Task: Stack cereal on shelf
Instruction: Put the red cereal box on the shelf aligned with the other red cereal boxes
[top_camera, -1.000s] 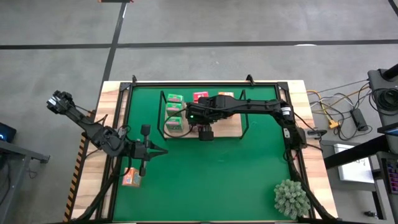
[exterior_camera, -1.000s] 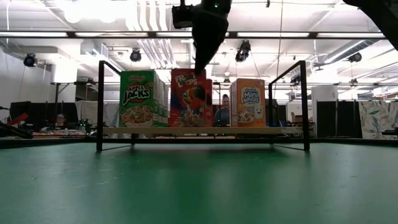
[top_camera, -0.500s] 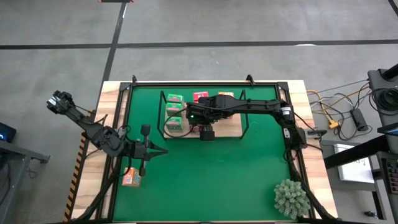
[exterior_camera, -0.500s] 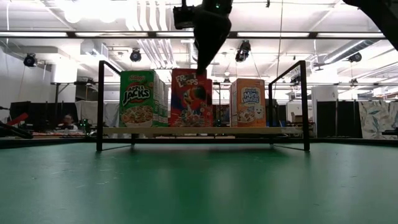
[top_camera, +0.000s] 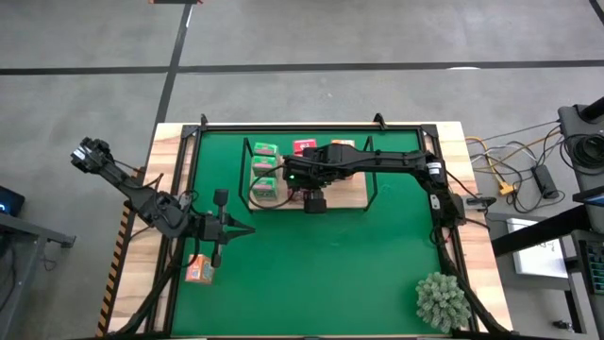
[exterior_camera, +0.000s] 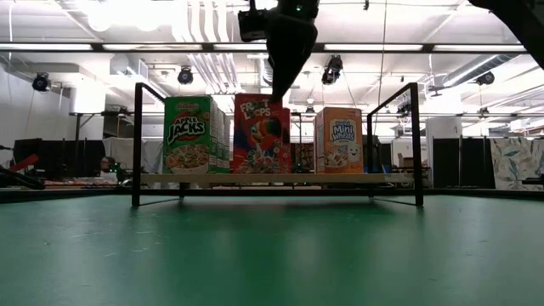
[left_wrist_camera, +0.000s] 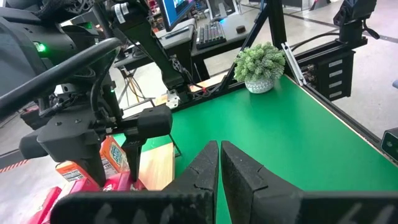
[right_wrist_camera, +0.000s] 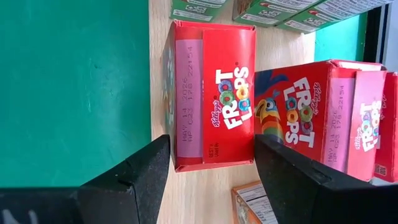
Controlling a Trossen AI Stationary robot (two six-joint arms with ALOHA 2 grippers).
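The right gripper (right_wrist_camera: 211, 168) hangs over the shelf (top_camera: 349, 196), jaws wide — straddling a red cereal box (right_wrist_camera: 211, 99) without gripping. The left gripper (left_wrist_camera: 219, 171), pinched shut, waits near the mat's left edge — an orange box (top_camera: 198, 270) just beside it.

From overhead, my right arm covered the front middle of the shelf (top_camera: 354, 195); the red box (right_wrist_camera: 211, 93) beneath my right gripper (right_wrist_camera: 211, 163) could not be seen there; box prints were too small to read; the low view cut off my gripper's upper body; rear boxes stood hidden behind the front row.
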